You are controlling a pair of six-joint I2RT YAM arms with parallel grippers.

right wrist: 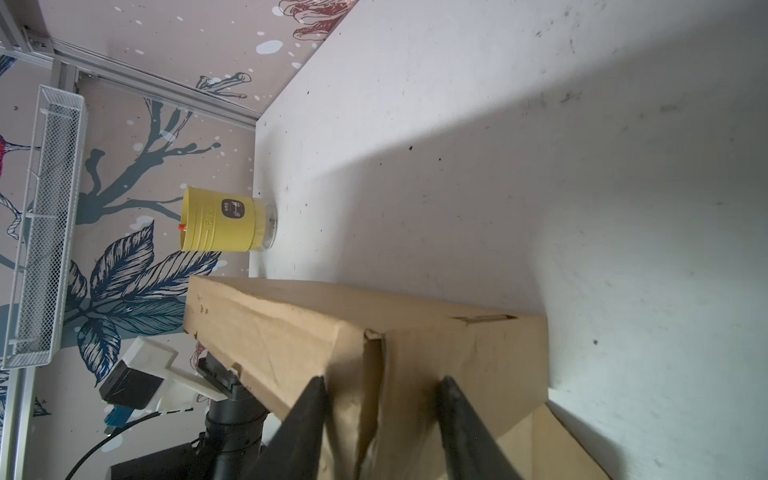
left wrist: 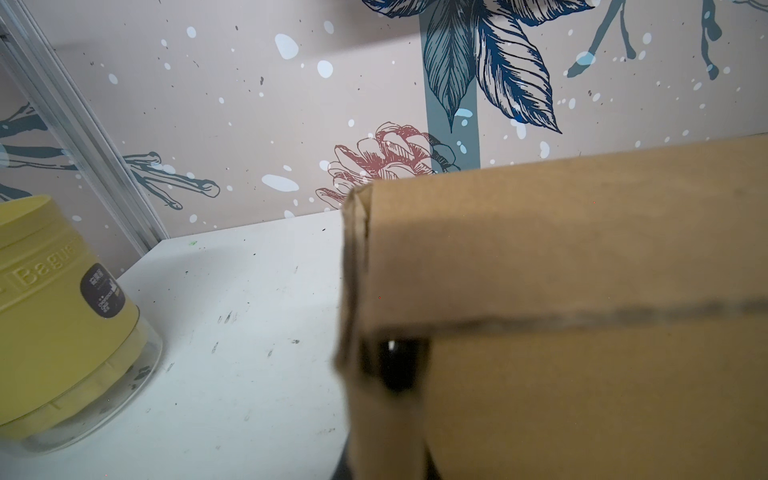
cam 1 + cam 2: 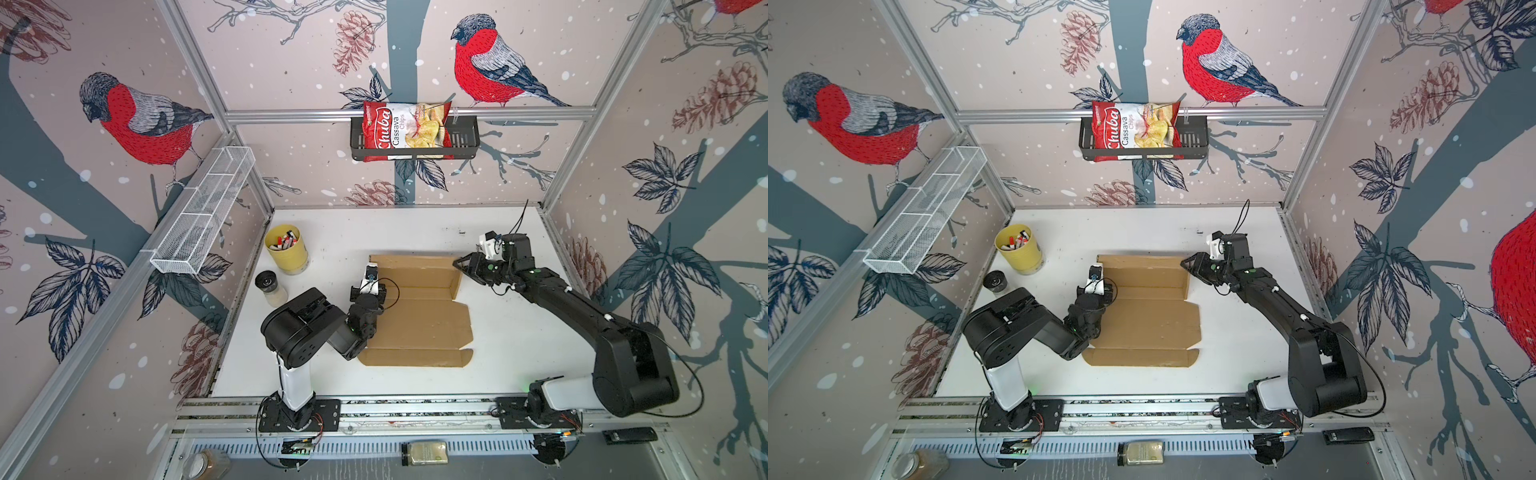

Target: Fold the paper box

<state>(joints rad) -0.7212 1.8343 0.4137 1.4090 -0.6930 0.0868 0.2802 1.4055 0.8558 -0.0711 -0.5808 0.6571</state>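
Note:
The paper box (image 3: 419,316) is plain brown cardboard lying mid-table; its far part has walls raised, and its near flaps lie flat. My left gripper (image 3: 371,267) is at the box's far left corner. In the left wrist view a cardboard flap (image 2: 386,415) covers the jaws, with only a dark finger (image 2: 399,368) showing, so the gripper is shut on that flap. My right gripper (image 3: 458,262) is at the far right corner. Its two black fingers (image 1: 309,407) are closing on either side of the folded corner of the box (image 1: 457,353).
A yellow cup (image 3: 286,248) of markers and a black-lidded jar (image 3: 270,286) stand left of the box. A white wire shelf (image 3: 203,212) hangs on the left wall. On the back wall, a black basket (image 3: 465,143) holds a chips bag (image 3: 399,129).

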